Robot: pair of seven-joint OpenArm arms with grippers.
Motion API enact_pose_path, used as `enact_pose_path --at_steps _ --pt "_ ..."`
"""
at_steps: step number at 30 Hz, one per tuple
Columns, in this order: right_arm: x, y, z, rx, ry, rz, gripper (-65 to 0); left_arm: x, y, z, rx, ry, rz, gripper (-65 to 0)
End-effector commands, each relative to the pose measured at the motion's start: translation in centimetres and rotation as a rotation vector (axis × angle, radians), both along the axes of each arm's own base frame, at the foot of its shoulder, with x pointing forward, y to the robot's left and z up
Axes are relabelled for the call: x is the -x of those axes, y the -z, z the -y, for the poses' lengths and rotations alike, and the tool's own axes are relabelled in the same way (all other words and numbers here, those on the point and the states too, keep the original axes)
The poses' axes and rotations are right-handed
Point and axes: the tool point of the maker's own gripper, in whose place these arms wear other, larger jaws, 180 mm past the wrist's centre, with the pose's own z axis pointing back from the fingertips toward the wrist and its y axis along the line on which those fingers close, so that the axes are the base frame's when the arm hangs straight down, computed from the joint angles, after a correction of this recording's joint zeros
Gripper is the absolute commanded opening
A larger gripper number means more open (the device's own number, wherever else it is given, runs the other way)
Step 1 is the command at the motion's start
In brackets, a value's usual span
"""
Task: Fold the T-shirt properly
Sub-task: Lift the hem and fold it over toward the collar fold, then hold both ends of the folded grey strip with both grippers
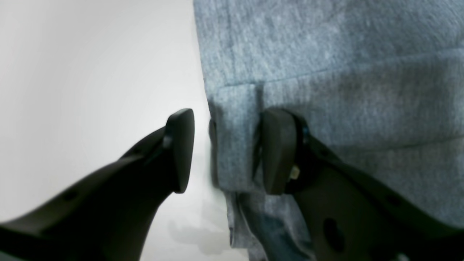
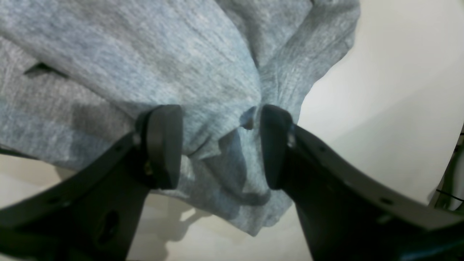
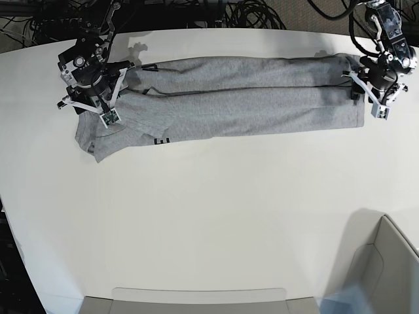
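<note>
The light grey T-shirt [image 3: 229, 104] lies folded lengthwise into a long band across the far part of the white table [image 3: 209, 216]. A bit of black lettering [image 3: 160, 140] shows at its near edge. My left gripper [image 3: 368, 91] is at the band's right end. In the left wrist view it [image 1: 230, 152] is open and straddles a folded hem edge of the shirt [image 1: 326, 72], with one finger [image 1: 181, 150] clear of the cloth. My right gripper [image 3: 98, 104] is at the band's left end. In its wrist view it [image 2: 217, 148] is open with bunched shirt cloth [image 2: 163, 54] bulging between the fingers.
A pale bin [image 3: 386, 261] stands at the near right corner. A flat pale tray edge [image 3: 196, 297] runs along the front. Cables [image 3: 249, 13] lie behind the table's far edge.
</note>
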Motion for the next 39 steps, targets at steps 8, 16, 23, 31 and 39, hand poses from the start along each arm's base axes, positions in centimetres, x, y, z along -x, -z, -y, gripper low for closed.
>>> enact_pose_path --at_steps 8,16,23,31,39 --pt "-0.6 0.4 -0.1 -0.005 -0.021 -0.003 -31.2 -1.7 0.3 -1.6 0.022 -0.050 -0.006 -35.6" --pt "-0.6 0.4 -0.1 -0.005 -0.021 -0.003 -31.2 -1.5 -0.7 -3.5 0.003 -0.108 0.011 -35.5" --pt "-0.8 1.1 -0.1 -0.013 -0.020 -0.024 -31.2 0.8 1.7 -3.1 0.002 -0.077 -0.188 -34.4" --pt "-0.9 1.3 -0.1 -0.016 -0.020 -0.026 -31.2 4.4 5.1 -3.4 0.065 -0.147 -0.395 -35.1" --pt "-1.4 1.0 -0.2 -0.018 -0.020 -0.014 -31.2 4.6 6.5 -2.7 0.124 -0.173 -0.439 -58.2"
